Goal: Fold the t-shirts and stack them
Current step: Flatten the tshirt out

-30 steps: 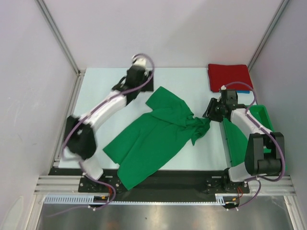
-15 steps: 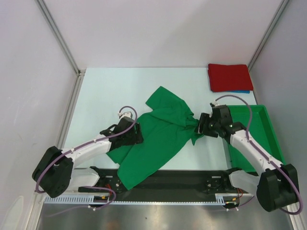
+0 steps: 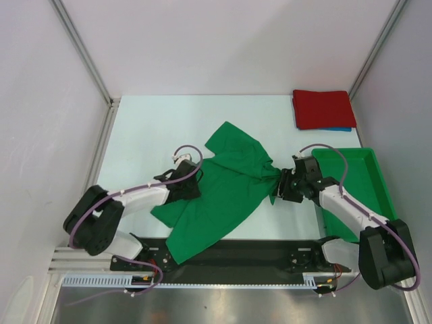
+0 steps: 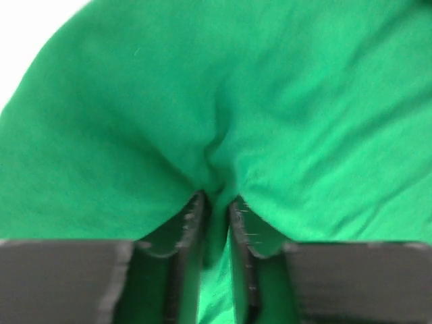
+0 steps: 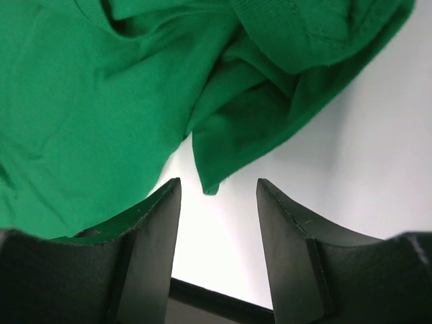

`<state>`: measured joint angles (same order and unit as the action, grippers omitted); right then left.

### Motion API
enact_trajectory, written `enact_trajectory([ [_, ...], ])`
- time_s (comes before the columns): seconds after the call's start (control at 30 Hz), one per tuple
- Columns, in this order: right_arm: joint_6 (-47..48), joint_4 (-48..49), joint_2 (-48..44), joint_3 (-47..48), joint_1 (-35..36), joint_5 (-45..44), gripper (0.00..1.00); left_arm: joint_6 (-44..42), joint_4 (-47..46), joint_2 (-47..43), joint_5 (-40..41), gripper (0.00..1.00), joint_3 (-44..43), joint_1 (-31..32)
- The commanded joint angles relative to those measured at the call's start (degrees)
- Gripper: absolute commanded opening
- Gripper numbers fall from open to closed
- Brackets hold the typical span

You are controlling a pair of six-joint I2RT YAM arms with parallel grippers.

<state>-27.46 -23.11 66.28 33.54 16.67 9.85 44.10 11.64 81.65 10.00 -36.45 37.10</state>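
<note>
Moved since earlier: left arm brought back from the table's (image 3: 148, 128) far side to the near-left edge of the green t-shirt (image 3: 226, 179); right arm lowered towards its bunched sleeve.
Left gripper (image 4: 216, 202): closed narrowly on a pinched ridge of green cloth.
Right gripper (image 5: 217, 196): held open, nothing gripped; a sleeve tip is seen just ahead of the fingers.
Green t-shirt: spread crumpled at mid-table, unfolded.
Green bin (image 3: 374, 177): set at the table's right, beside the right arm.
Red t-shirt (image 3: 322, 108): folded in the far right corner, laid on the blue t-shirt (image 3: 343, 128), only a sliver shown.
Risk: only a thin fold appears pinched and could slip out under a pull. With the right side unheld, the cloth may be dragged askew.
</note>
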Motion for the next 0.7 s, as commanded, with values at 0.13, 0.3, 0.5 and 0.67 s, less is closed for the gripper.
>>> enact_trajectory([
  [0.13, 0.4, 5.6, 5.6, 0.9, -0.7, 2.5, 0.40, -3.2, 2.7, 12.5, 3.2, 0.09, -15.1, -7.8],
  [0.3, 0.6, 6.6, 7.5, 2.7, -1.8, 3.4, 0.28, -9.3, 10.1, 19.6, 6.7, 0.10, -30.3, -13.4],
  [0.5, 1.7, 3.3, 8.6, 5.5, -4.6, 3.3, 0.00, -16.0, 18.5, 22.7, 17.4, 0.38, -44.6, -14.4],
  [0.67, 3.2, 1.6, 7.9, 5.7, -6.6, 5.9, 0.00, -16.9, 20.2, 14.4, 13.3, 0.75, -39.5, -14.6],
])
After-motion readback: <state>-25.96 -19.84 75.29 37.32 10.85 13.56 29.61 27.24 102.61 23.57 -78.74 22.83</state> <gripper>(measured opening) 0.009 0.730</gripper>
